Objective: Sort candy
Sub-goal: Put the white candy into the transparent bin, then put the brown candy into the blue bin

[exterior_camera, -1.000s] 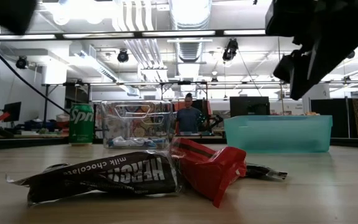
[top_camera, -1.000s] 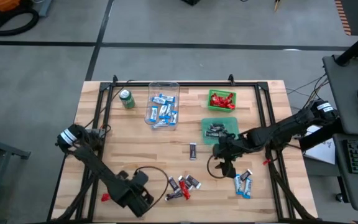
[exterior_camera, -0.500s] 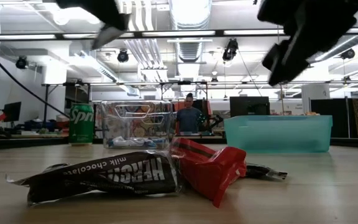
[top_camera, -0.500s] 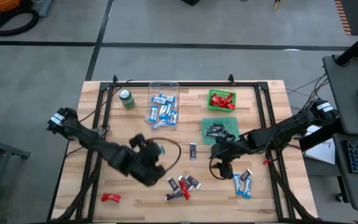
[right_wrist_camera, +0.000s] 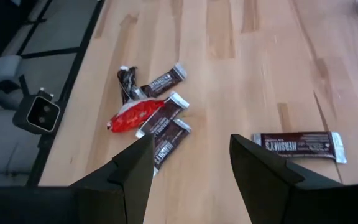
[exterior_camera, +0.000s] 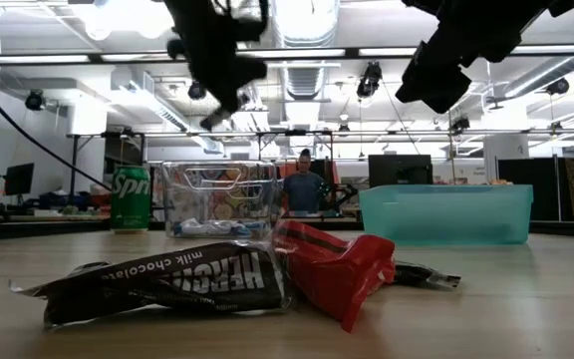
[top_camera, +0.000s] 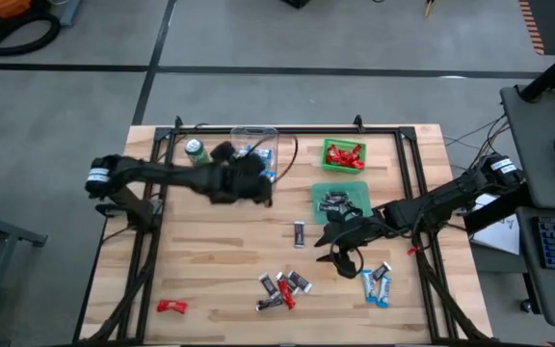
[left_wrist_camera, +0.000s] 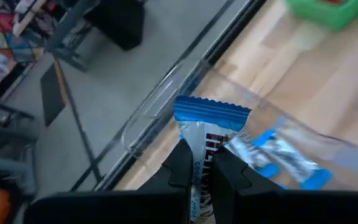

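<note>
Left claw (left_wrist_camera: 196,177) pinches blue-and-white candy bar (left_wrist_camera: 205,134) mid-wrapper: light, crinkly, slippery. Right claw (right_wrist_camera: 191,165) gapes, empty.

Two dark robot arms, both raised above the table.

In the high view the left dark six-joint arm (top_camera: 152,172) reaches from the left edge of the frame toward the upper middle, almost horizontal, and its left gripper (top_camera: 254,179) ends there. The two dark fingers (left_wrist_camera: 180,169) of this gripper are pressed together on a blue-and-white wrapped candy bar (left_wrist_camera: 205,134), which stands up between them. The right dark six-joint arm (top_camera: 441,200) comes from the right edge toward the middle right of the frame, sloping a little downward. The right gripper (top_camera: 340,242) hangs there with its fingers (right_wrist_camera: 132,167) spread wide apart and nothing between them.
</note>
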